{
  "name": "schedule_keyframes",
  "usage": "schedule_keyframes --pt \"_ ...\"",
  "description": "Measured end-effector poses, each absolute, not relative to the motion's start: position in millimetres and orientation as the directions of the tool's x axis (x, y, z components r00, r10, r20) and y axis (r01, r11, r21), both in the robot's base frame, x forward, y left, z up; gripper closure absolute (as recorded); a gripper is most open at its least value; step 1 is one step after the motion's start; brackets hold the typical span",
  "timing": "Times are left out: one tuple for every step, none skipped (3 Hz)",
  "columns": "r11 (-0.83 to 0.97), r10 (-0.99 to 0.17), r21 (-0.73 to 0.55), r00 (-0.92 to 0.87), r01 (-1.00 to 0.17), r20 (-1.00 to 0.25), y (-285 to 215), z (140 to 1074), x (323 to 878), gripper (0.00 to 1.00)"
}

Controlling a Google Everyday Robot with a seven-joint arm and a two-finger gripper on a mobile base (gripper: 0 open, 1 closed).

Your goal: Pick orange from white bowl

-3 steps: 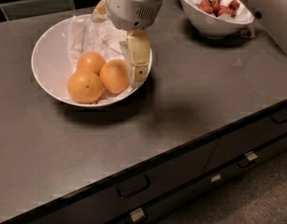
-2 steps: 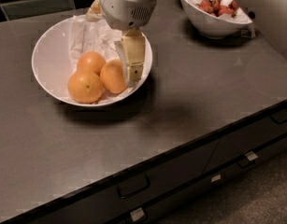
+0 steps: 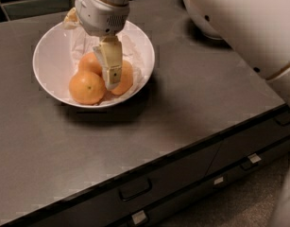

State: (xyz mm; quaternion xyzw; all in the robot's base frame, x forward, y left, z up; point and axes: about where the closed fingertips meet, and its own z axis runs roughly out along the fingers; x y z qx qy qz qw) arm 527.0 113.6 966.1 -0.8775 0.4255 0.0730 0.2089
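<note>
Surface: dark grey counter [image 3: 196, 103] with a dull sheen, running from a dark wall [image 3: 26, 1] at the back to a front edge that crosses the view on a slant.
Gripper: the gripper [image 3: 111, 79] comes down from the top of the view. Its rounded white housing hangs over the far half of the white bowl [image 3: 46, 60], and its cream lower part reaches down among the fruit.
Gripper state: it stands fully open and has hold of nothing. The cream part lies across the meeting of two fruits and hides what is behind it.
Orange: the orange [image 3: 87, 86], marked by a tiny dark dot on top, sits in the near-left part of the white bowl, close beside the gripper's tip on its left. Whether the two touch cannot be told.
Other fruit: the back orange [image 3: 88, 63] lies just behind the orange and touches it. The right orange [image 3: 127, 77] shows past the gripper's right side, partly covered by it.
Lining: crumpled white paper [image 3: 81, 41] covers the bowl's far inner wall, under the housing.
Bowl place: wide and shallow, upright on the far-left part of the counter, with a shadow along its near side.
Arm: the robot's white arm [image 3: 243, 27] fills the upper right corner and overhangs the counter's right end.
Front: dark drawers [image 3: 182, 171] below the counter edge, with a recessed handle [image 3: 135, 189] and small pale tabs.
Floor: a strip of brownish floor [image 3: 234, 209] at the lower right.
</note>
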Motion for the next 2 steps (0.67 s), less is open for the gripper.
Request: schedule_keyframes --pt "-0.580 -0.688 -0.297 0.651 -0.759 -0.320 129 954 535 0.00" --pt "-0.601 -0.667 -0.291 0.668 -0.744 -0.330 140 945 543 0.00"
